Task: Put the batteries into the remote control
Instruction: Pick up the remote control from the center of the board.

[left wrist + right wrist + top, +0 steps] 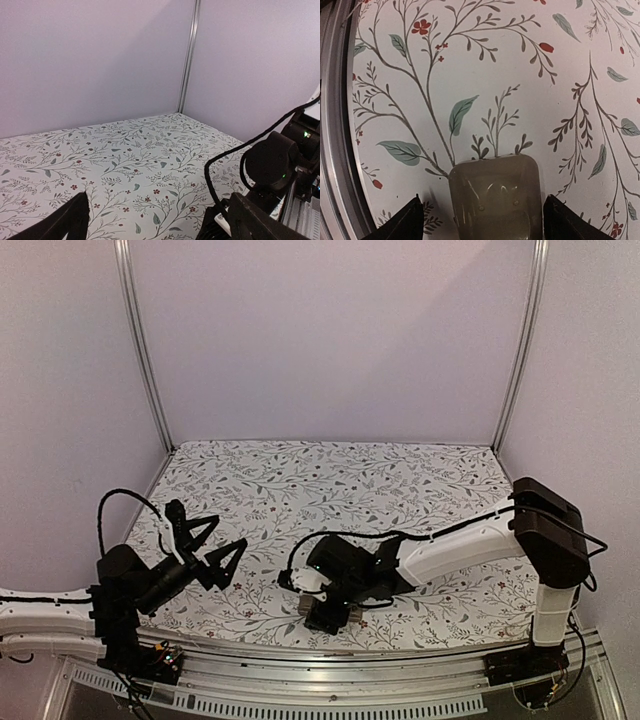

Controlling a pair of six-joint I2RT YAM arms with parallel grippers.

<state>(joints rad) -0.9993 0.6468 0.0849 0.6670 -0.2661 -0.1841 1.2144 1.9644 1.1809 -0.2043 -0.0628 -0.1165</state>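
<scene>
Tan end of what we take for the remote control (495,180) sits mid near edge | right gripper (482,210) fingers apart, straddling it, likely to steady it | left gripper (210,530) spread wide, raised near left edge, clear | batteries unseen

Tan remote control (495,200), rounded end showing, flat on flowered tablecloth (470,75).

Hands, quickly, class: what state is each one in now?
Left hand: open, empty.
Right hand: open around a tan piece, not gripping it.
</scene>
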